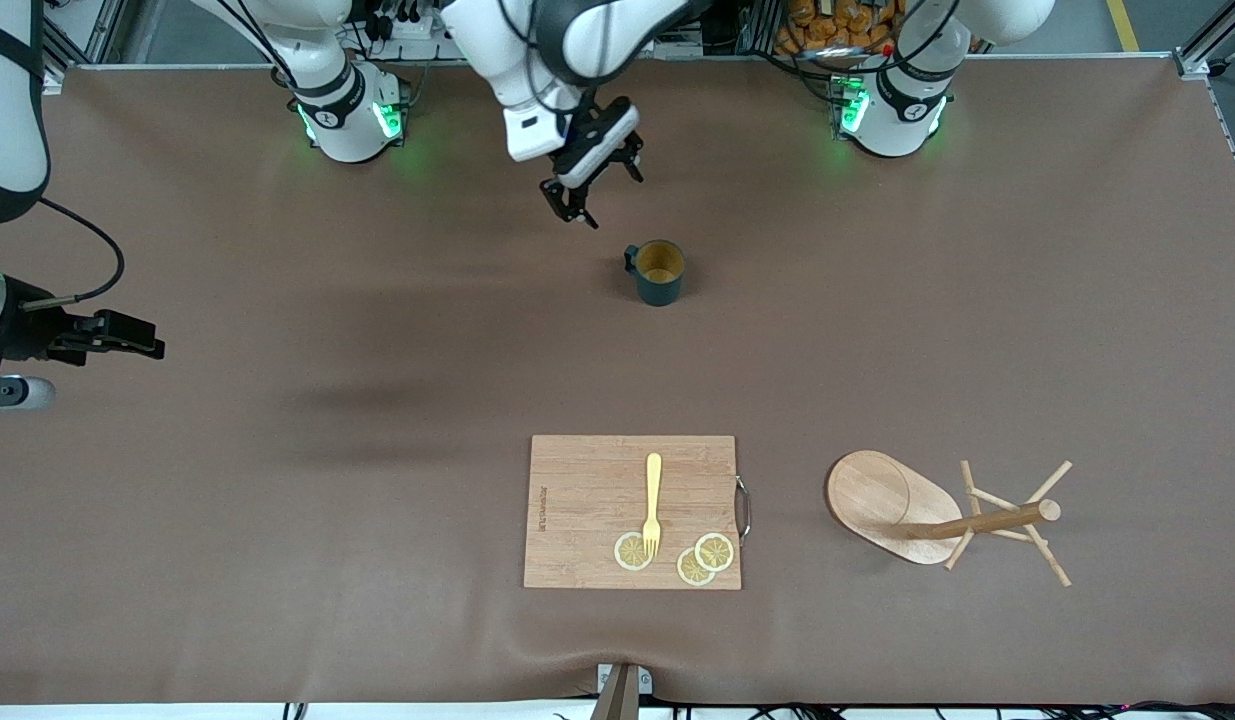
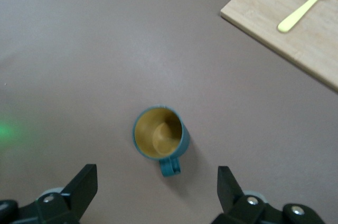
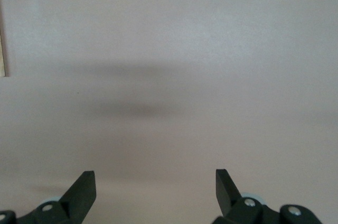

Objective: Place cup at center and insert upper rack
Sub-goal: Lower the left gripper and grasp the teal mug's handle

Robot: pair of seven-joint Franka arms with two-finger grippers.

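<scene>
- Cup (image 1: pixel 659 272) stands upright on the brown surface (image 1: pixel 277 500), about midway between the two arm bases and farther from the front camera than the cutting board (image 1: pixel 587 510). Its small handle (image 1: pixel 631 260) points toward the right arm's end of the table.
- It looks small, rigid and light, probably glazed and a little slick. A pinch across the rim, or one finger inside against the wall, seems the surest hold; the handle looks too small to grab reliably.
- Upper rack (image 1: pixel 937 515) stands upright on its base near the left arm's end, about as near the front camera as the cutting board. It is stiff wood with thin pegs (image 1: pixel 1047 485) that could snag or snap, so the central pole (image 1: pixel 977 523) is likely the safest place to grip.
- Left gripper (image 1: pixel 592 180) hangs above the surface just beside the cup, its arm reaching across from its base, fingers spread wide and empty. In its wrist view the cup (image 2: pixel 158 135) sits between and ahead of the fingers (image 2: pixel 84 184).
- Right gripper (image 1: pixel 137 337) waits over bare surface at the right arm's end, also spread wide and holding nothing.
</scene>
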